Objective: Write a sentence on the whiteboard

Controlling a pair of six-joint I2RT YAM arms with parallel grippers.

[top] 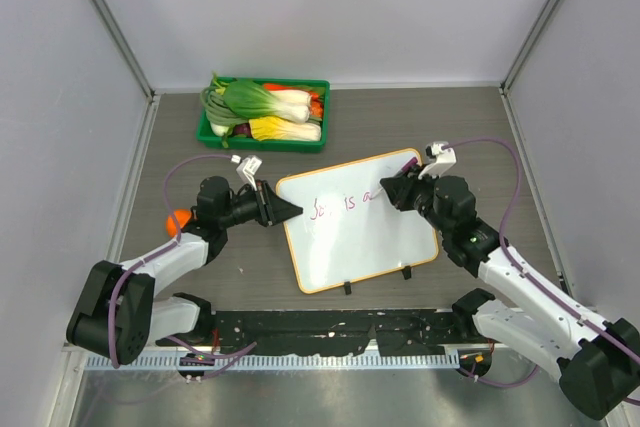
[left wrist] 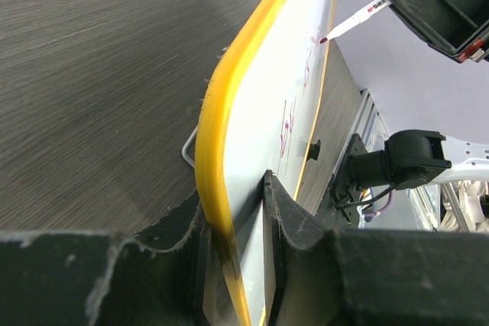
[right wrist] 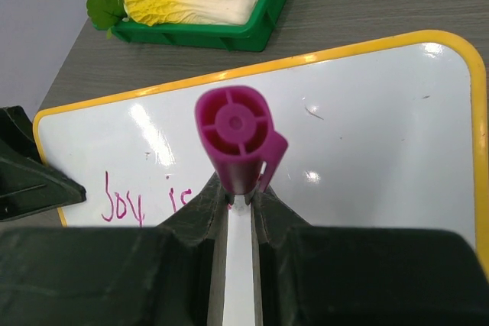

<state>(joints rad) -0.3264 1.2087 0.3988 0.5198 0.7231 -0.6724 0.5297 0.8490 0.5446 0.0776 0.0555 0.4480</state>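
Sentence (top: 345, 204): thin purple-pink cursive across the upper half of the board; "Joy is" reads clearly in the right wrist view (right wrist: 145, 202), and the top view shows a further faint stroke to its right.
Whiteboard (top: 360, 237): glossy white rectangle with rounded corners, a thin orange-yellow rim and two small black feet at its near edge. It lies at the middle of the counter, turned slightly askew, between the two arms.
Marker (right wrist: 235, 131): white barrel with a magenta ribbed end cap and clip. Its purple tip is right at the board's face, beside the last stroke.
Right pincer (right wrist: 238, 192): matte black, clenched around the marker barrel, over the board's upper right part.
Left pincer (left wrist: 238, 211): clamped on the whiteboard's left rim, one finger on each face.
Green tray (top: 262, 142): rectangular plastic, behind the board and apart from it – filled with smooth toy vegetables (top: 265, 107).
Counter (top: 450, 137): dull grey-brown with a fine wood grain.
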